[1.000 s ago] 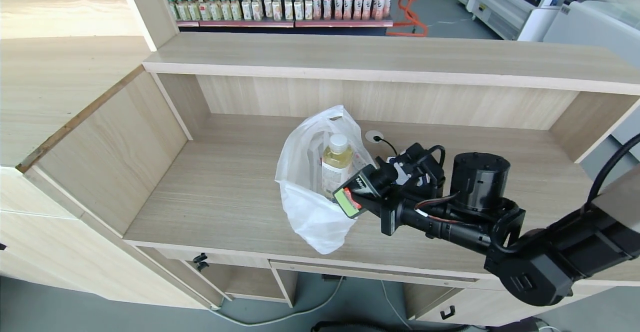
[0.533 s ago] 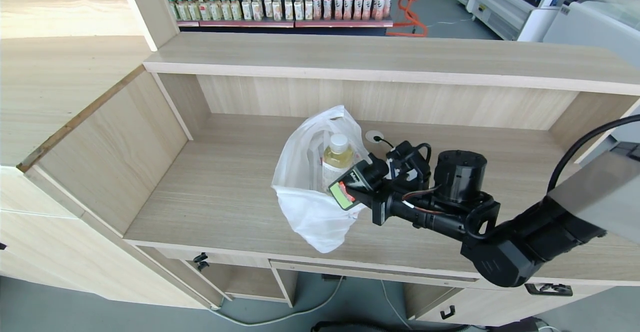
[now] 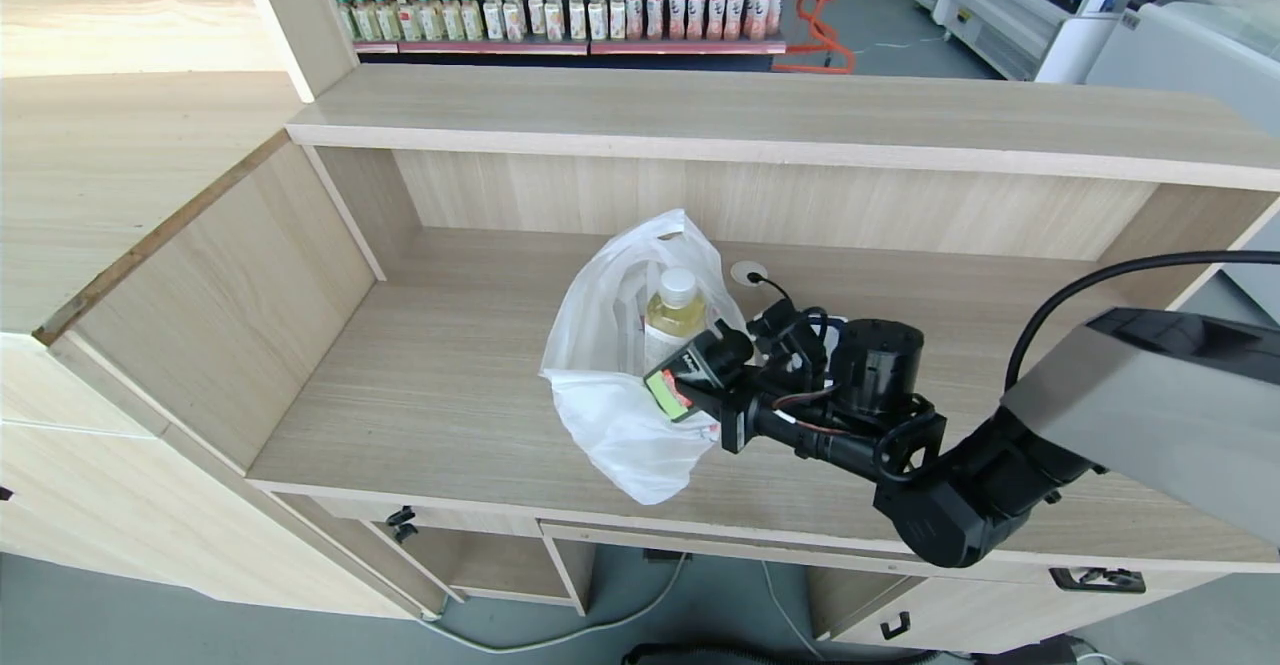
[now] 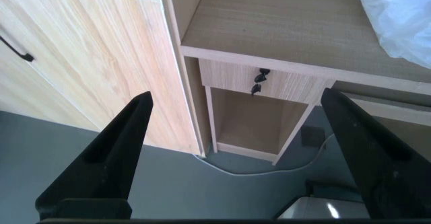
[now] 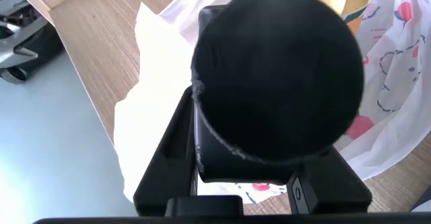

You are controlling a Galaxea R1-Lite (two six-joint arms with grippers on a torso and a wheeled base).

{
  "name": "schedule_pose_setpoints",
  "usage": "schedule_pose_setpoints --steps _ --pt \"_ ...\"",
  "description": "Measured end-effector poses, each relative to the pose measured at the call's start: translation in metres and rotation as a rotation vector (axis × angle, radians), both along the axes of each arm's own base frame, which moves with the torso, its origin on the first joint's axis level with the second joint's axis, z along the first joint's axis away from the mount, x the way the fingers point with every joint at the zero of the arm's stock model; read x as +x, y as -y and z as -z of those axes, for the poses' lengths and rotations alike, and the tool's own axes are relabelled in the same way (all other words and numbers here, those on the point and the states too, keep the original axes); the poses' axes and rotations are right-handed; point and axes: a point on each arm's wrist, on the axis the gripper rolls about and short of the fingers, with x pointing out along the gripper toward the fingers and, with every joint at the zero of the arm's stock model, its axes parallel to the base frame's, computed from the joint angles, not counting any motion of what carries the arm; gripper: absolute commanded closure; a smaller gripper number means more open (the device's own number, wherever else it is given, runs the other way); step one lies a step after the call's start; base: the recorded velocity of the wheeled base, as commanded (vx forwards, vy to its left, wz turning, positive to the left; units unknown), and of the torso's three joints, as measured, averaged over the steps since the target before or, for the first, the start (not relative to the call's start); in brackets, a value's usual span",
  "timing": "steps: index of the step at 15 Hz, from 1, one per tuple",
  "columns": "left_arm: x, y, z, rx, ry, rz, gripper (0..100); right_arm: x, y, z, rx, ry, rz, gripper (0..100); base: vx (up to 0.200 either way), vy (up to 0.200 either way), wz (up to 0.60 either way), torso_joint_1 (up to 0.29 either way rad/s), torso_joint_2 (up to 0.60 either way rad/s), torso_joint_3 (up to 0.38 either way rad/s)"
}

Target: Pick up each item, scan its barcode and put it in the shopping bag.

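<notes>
Right gripper (image 3: 708,373) has its jaws clamped on a black packet (image 3: 690,377) with a green-red end label. It hangs at the mouth of the shopping bag (image 3: 620,425), just beside the yellow drink bottle (image 3: 675,313) standing inside the bag. To do this well, tip the packet nose-down past the bag rim, clear of the bottle. Release low so the thin plastic doesn't fold shut. Left gripper (image 4: 237,96) has its jaws wide apart and empty, well apart from the bag and higher.

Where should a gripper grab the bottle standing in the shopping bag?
Probably around the neck just under the white cap, coming straight down from above. The bottle stands upright and the shopping bag wraps its body, leaving just the top exposed.
</notes>
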Motion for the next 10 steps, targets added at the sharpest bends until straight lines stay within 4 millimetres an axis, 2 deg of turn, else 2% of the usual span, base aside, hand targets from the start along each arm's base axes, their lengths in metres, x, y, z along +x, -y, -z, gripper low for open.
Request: schedule_pose_setpoints --steps 6,7,10 --pt "0.0 0.0 0.0 0.0 0.0 0.0 0 0.008 0.001 0.022 -0.051 0.054 0.006 100 0.0 0.0 0.0 0.0 0.0 0.0" --pt "0.0 0.0 0.0 0.0 0.0 0.0 0 0.01 0.002 0.024 -0.054 0.055 0.009 0 0.0 0.0 0.0 0.0 0.0 0.0" --pt "0.0 0.0 0.0 0.0 0.0 0.0 0 0.015 0.001 0.025 -0.044 0.058 0.014 0 0.0 0.0 0.0 0.0 0.0 0.0"
